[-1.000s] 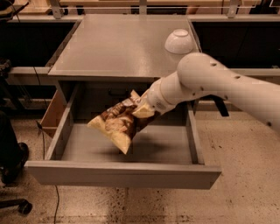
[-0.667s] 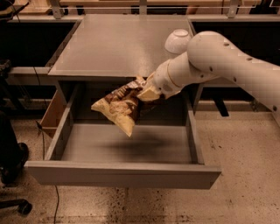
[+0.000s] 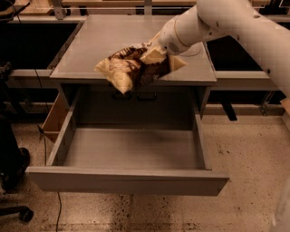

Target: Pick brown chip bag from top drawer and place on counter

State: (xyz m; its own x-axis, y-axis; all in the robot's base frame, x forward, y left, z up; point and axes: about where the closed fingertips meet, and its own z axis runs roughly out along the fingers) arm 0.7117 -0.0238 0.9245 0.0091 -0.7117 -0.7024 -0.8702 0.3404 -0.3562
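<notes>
The brown chip bag (image 3: 131, 68), dark brown with tan-yellow edges, hangs in the air at the front edge of the counter (image 3: 113, 41). My gripper (image 3: 153, 55) is shut on the bag's middle and holds it above the counter's front lip. The white arm reaches in from the upper right. The top drawer (image 3: 127, 179) is pulled fully open below, and its flat grey bottom is bare.
A cardboard box (image 3: 56, 115) stands on the floor beside the drawer's left wall. A black chair base (image 3: 13, 213) sits at the lower left. A rail (image 3: 136, 4) with posts runs behind the counter. The floor is speckled.
My gripper has lifted the chip bag up out of the drawer and back to counter height. The drawer bottom now lies bare.
</notes>
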